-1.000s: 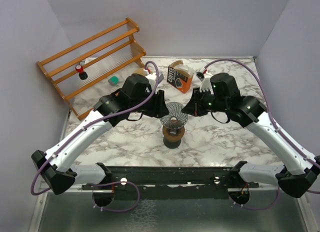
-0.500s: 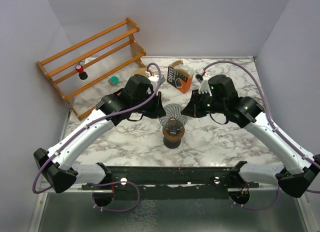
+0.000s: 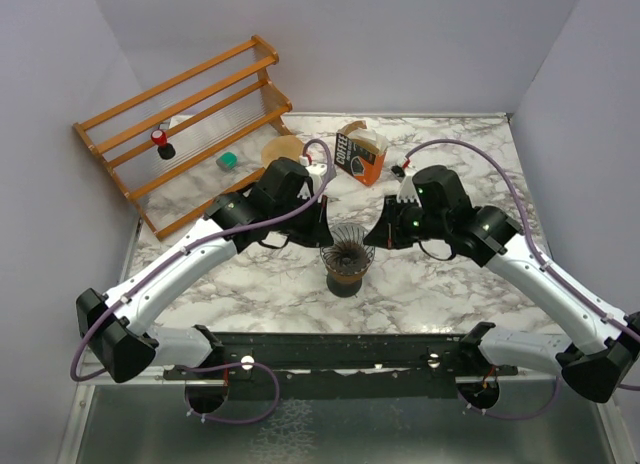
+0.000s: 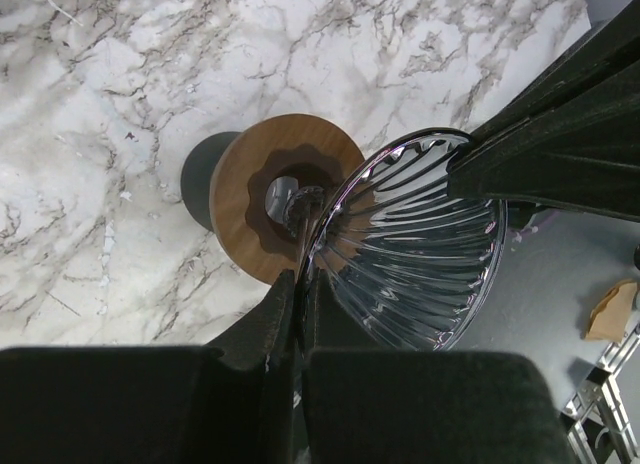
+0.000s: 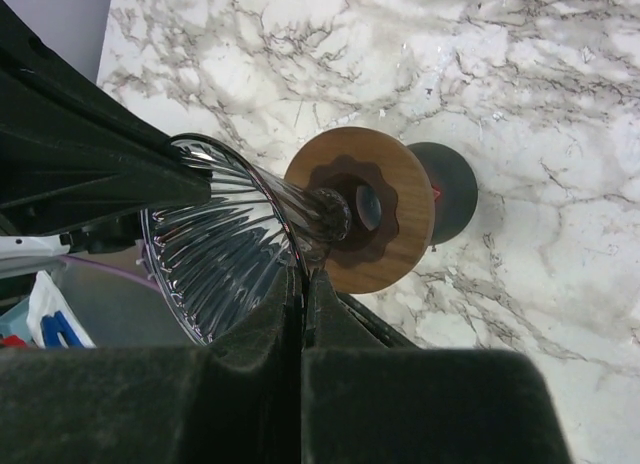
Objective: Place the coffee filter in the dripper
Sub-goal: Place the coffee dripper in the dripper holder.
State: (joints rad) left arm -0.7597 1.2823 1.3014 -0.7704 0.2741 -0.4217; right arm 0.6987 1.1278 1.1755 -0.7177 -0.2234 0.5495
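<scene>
The dripper (image 3: 347, 249) is a clear ribbed glass cone held over a separate wooden collar (image 4: 250, 194) on a dark round base (image 3: 345, 282) at mid-table. My left gripper (image 3: 322, 224) is shut on the left side of its rim. The left wrist view shows that gripper (image 4: 300, 294) pinching the glass edge of the dripper (image 4: 420, 254). My right gripper (image 3: 378, 232) is shut on the opposite rim. The right wrist view shows this other gripper (image 5: 303, 284) clamping the dripper (image 5: 230, 254) beside the collar (image 5: 395, 234). A tan coffee filter (image 3: 283, 147) lies behind the left arm, partly hidden.
A wooden rack (image 3: 180, 124) stands at the back left with a red-capped item (image 3: 160, 139) on it. A small green object (image 3: 228, 160) lies beside it. An orange-and-brown coffee box (image 3: 360, 152) stands behind the dripper. Grey walls close in the table on three sides.
My left gripper has shut on the dripper's rim. Both grippers and the dripper have moved down toward the wooden collar, uncovering more of the tan filter behind the left arm.
</scene>
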